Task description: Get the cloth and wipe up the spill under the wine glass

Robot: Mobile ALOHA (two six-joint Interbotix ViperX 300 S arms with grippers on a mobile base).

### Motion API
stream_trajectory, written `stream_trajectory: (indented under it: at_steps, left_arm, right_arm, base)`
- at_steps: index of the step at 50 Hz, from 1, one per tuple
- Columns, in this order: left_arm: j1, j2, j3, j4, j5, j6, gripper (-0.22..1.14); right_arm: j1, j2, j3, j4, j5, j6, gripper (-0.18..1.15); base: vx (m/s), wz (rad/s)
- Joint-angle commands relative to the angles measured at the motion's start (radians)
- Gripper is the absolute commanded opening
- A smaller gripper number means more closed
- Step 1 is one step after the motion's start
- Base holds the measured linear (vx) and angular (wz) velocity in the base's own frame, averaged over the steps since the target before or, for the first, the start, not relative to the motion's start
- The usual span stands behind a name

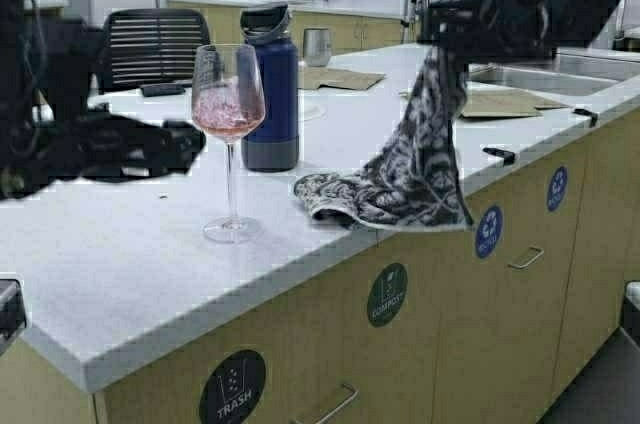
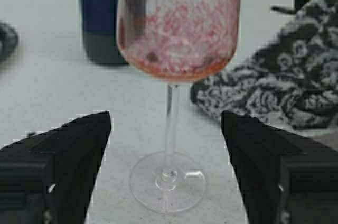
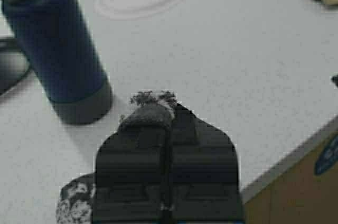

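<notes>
White speckled surface (image 1: 150, 264): right hand (image 3: 165, 129) clamped on navy-and-white floral cloth (image 1: 415, 159), lifting it; left hand (image 2: 166, 145) wide open, short of stem of pink-tinted clear wine glass (image 1: 229, 109).

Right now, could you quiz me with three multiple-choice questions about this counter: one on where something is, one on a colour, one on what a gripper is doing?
1. Where is the cloth?
A. In the sink
B. Hanging from the right gripper, its lower end on the counter edge
C. Under the wine glass

2. What colour is the bottle behind the wine glass?
A. Dark blue
B. Red
C. White

3. What is the left gripper doing?
A. Holding the bottle
B. Clamping the cloth
C. Open, fingers short of the glass stem

Answers: 1 B, cloth dangles from the shut fingers. 2 A, its body is navy. 3 C, a wide gap shows.
</notes>
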Motion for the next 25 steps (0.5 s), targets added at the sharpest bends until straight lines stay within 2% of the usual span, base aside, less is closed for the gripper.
stream_trajectory:
  at_steps: [1, 10, 25]
  left_arm:
    - [-0.002, -0.153, 0.029, -0.020, 0.077, -0.012, 0.96]
    - [-0.002, -0.371, 0.015, -0.032, 0.265, -0.031, 0.96]
    - [-0.002, -0.692, -0.064, -0.041, 0.598, -0.034, 0.96]
  right_arm:
    - [-0.002, -0.135, -0.028, -0.025, 0.156, -0.002, 0.06]
    - [-0.002, -0.267, -0.060, -0.044, 0.337, 0.000, 0.06]
    - [-0.002, -0.425, -0.077, -0.046, 0.436, 0.000, 0.06]
  base:
    - [0.00, 0.00]
    - [0.00, 0.00]
    - [0.00, 0.00]
